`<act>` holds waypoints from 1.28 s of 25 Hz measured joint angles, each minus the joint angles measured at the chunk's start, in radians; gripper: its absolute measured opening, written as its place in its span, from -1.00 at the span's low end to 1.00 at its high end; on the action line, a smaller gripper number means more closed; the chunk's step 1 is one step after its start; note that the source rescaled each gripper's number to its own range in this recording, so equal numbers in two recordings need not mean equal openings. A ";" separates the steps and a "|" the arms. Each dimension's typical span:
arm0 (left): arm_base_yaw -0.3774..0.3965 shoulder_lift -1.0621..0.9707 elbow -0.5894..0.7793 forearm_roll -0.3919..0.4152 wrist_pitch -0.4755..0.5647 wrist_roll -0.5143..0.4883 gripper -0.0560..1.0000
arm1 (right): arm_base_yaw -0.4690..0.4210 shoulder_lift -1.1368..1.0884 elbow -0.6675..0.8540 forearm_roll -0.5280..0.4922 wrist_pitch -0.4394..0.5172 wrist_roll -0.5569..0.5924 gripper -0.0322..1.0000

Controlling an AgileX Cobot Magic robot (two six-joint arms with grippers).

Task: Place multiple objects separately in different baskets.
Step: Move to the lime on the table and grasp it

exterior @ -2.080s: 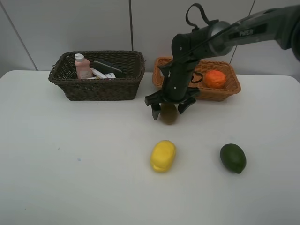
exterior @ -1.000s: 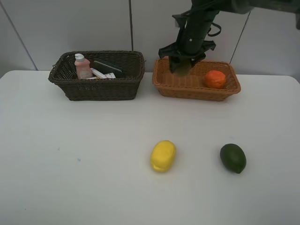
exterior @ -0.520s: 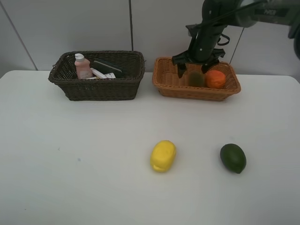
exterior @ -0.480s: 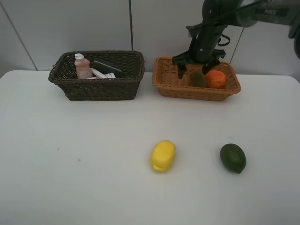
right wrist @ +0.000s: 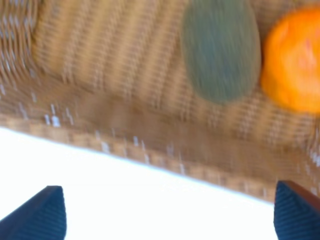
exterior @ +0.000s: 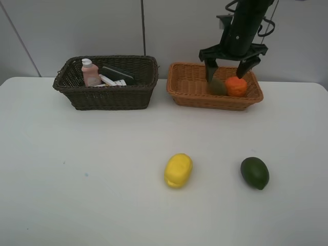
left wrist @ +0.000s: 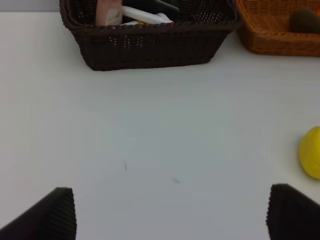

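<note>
Right gripper lifting clear of the tan basket, with the kiwi left inside.

Along the table's [exterior: 77, 179] far edge, the dark brown basket [exterior: 107, 97] is sitting toward the left corner and the orange-tan basket [exterior: 189, 95] toward the right. The right gripper [exterior: 225, 69] is hovering above the latter, fingers spread and empty. The left gripper [left wrist: 172, 215], also spread on nothing, is hanging over bare tabletop. The kiwi [exterior: 217, 86] is lying in the tan basket just beside the orange [exterior: 236, 86]. The lemon [exterior: 178, 170] and avocado [exterior: 254, 172] are waiting nearer the front edge. The risk, as I judge it: either round fruit may go rolling off if a finger is nudging it sideways during the next grasp. Against half a second ago, the gripper is standing higher and farther right — no longer straddling the kiwi.
</note>
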 joint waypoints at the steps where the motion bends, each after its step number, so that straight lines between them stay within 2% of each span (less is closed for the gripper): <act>1: 0.000 0.000 0.000 0.000 0.000 0.000 1.00 | 0.000 -0.024 0.046 -0.003 0.000 0.008 0.92; 8: 0.000 0.000 0.000 0.000 0.000 0.000 1.00 | 0.000 -0.242 0.485 -0.004 -0.009 0.039 0.92; 14: 0.000 0.000 0.000 0.000 0.000 0.000 1.00 | 0.000 -0.401 0.765 0.046 -0.179 0.097 0.92; 17: 0.000 0.000 0.000 0.000 0.000 0.000 1.00 | 0.000 -0.414 0.856 0.099 -0.261 0.098 0.92; 21: 0.000 0.000 0.000 0.000 0.000 0.000 1.00 | 0.000 -0.414 0.942 0.108 -0.346 0.098 0.92; 32: 0.000 0.000 0.000 0.000 0.000 0.000 1.00 | 0.000 -0.414 1.055 0.110 -0.478 0.098 0.92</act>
